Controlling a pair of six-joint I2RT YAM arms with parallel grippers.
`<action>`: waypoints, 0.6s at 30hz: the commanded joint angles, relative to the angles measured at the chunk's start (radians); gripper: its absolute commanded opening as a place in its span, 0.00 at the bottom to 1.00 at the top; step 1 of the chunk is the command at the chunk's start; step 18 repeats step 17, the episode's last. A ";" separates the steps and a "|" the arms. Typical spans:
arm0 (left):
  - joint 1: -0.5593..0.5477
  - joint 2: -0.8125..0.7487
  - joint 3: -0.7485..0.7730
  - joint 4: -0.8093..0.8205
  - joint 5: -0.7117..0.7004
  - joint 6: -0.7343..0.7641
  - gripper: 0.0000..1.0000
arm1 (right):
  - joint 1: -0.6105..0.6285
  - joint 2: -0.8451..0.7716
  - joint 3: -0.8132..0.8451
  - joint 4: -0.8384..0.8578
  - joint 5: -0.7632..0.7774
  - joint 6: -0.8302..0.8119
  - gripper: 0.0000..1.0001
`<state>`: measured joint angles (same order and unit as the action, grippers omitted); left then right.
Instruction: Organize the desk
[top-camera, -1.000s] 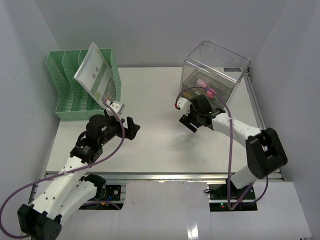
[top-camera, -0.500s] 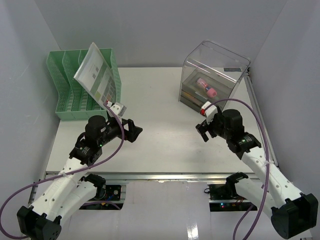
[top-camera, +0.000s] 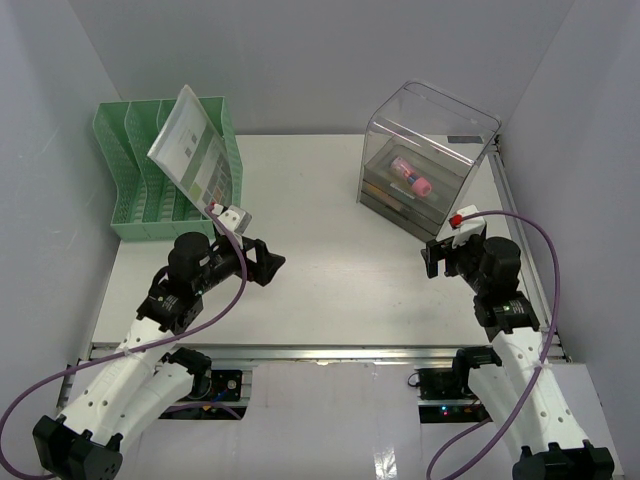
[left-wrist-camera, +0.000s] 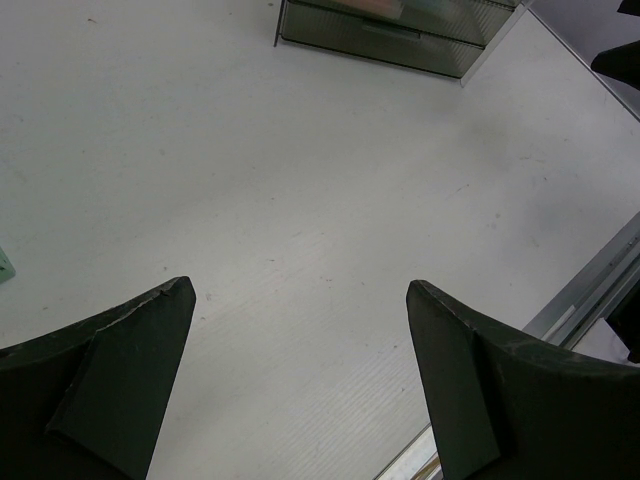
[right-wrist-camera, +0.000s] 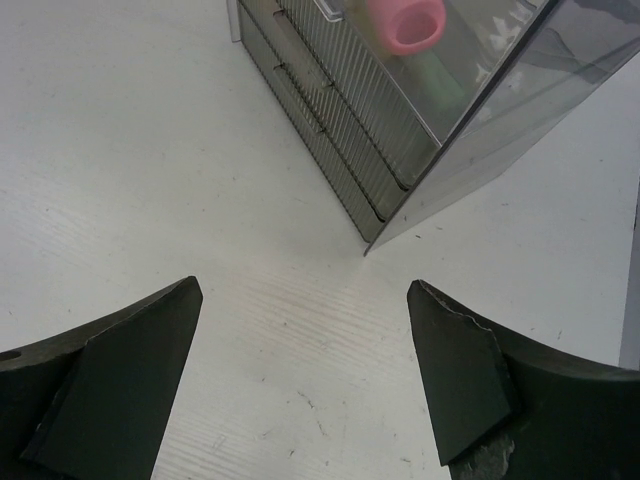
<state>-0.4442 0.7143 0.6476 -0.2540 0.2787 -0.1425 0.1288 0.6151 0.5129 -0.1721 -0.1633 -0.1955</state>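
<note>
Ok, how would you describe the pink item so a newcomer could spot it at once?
On the white desk, look to the far right corner, where a clear plastic drawer box stands. Inside it lies a short pink capped tube, the only pink thing in that otherwise grey, see-through box.

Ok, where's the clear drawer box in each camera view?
Top external: the clear drawer box stands at the back right of the desk.
Left wrist: the box is at the top edge, right of centre, cut off.
Right wrist: the box is at the upper right, close up.
Shared landmark: the white desk surface under it.
</note>
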 joint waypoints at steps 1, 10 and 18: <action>0.006 -0.015 -0.001 0.018 0.017 0.003 0.98 | -0.014 -0.012 0.003 0.053 -0.021 0.021 0.90; 0.006 -0.017 -0.003 0.018 0.014 0.004 0.98 | -0.023 -0.020 0.008 0.055 0.001 0.005 0.90; 0.006 -0.017 -0.003 0.019 0.012 0.005 0.98 | -0.027 -0.023 0.008 0.054 -0.007 -0.011 0.90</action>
